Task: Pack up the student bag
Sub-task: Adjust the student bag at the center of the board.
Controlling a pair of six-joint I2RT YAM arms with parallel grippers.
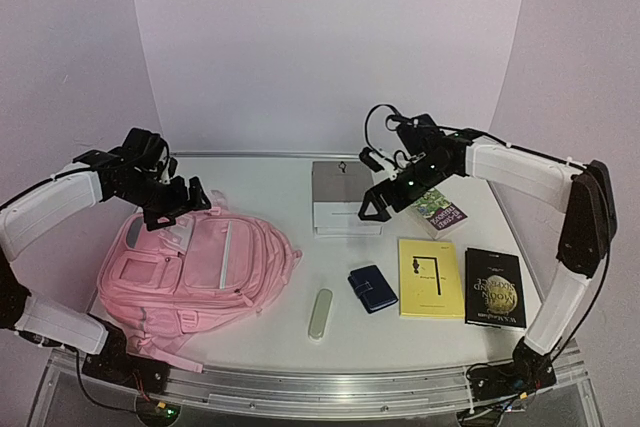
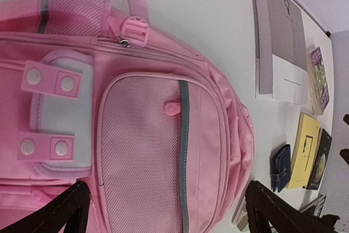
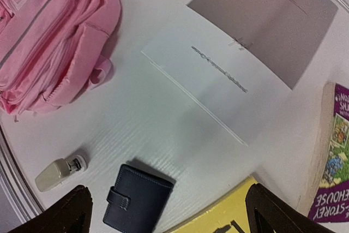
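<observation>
Your student bag point(image 1: 195, 272), a large soft pink backpack with paler panels and grey-trimmed mesh pockets, lies flat with its front side up on the left part of the white surface point(image 1: 270, 197), near the front edge.

White table point(image 1: 270, 322), metal front edge; plain pale walls point(image 1: 330, 37).

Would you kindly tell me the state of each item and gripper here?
large soft pink fabric backpack: lying flat, front up, looks zipped
grey-and-white book: closed, flat
yellow book: closed, flat
black book: closed, flat
purple paperback: closed, flat
navy leather wallet: clasp shut
small cream stapler: closed
left gripper: open, above backpack
right gripper: open, above grey-and-white book
</observation>
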